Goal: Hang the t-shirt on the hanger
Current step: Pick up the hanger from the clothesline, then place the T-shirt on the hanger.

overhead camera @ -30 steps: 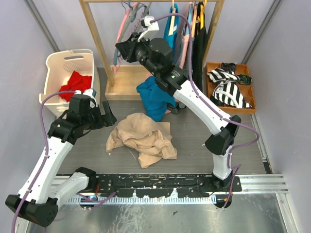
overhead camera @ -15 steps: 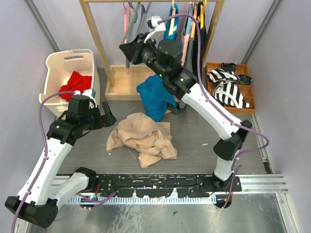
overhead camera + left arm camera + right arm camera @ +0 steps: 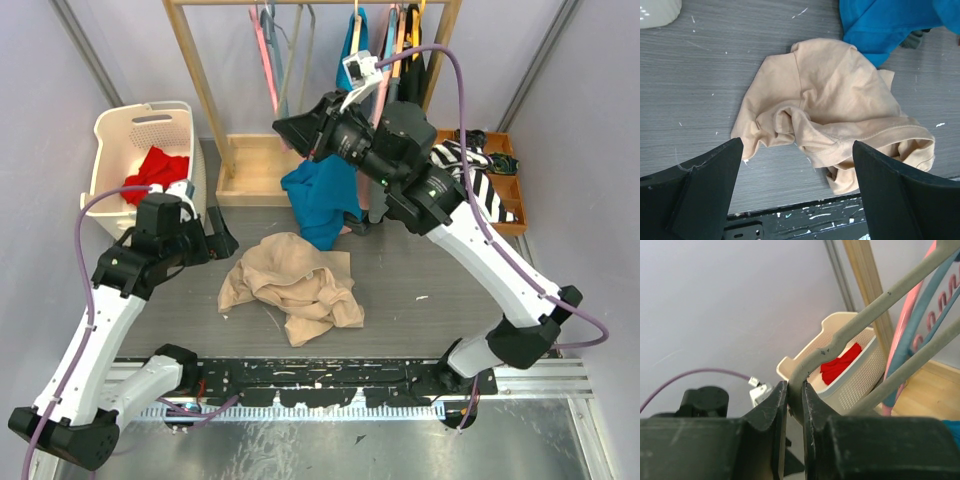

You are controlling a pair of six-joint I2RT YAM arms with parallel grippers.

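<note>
The beige t-shirt (image 3: 290, 285) lies crumpled on the grey table, also in the left wrist view (image 3: 835, 110). My left gripper (image 3: 222, 240) is open and empty, just left of the shirt and above the table; its jaws (image 3: 796, 150) stand wide apart with nothing between them. My right gripper (image 3: 285, 128) is raised at the clothes rack and shut on the lower corner of the pale grey hanger (image 3: 298, 55). In the right wrist view the hanger's bar (image 3: 865, 315) runs up from the closed gripper (image 3: 794, 395).
A white basket (image 3: 110, 140) with a red cloth (image 3: 155, 165) stands at the back left. A teal garment (image 3: 318, 200) hangs behind the shirt. A pink hanger (image 3: 263, 45) hangs on the wooden rack (image 3: 200, 80). A wooden tray (image 3: 505, 225) holds striped cloth.
My right arm has swung right and back from the rack's left part, its gripper staying on the grey hanger. The left arm has hardly moved. The shirt lies as before.
</note>
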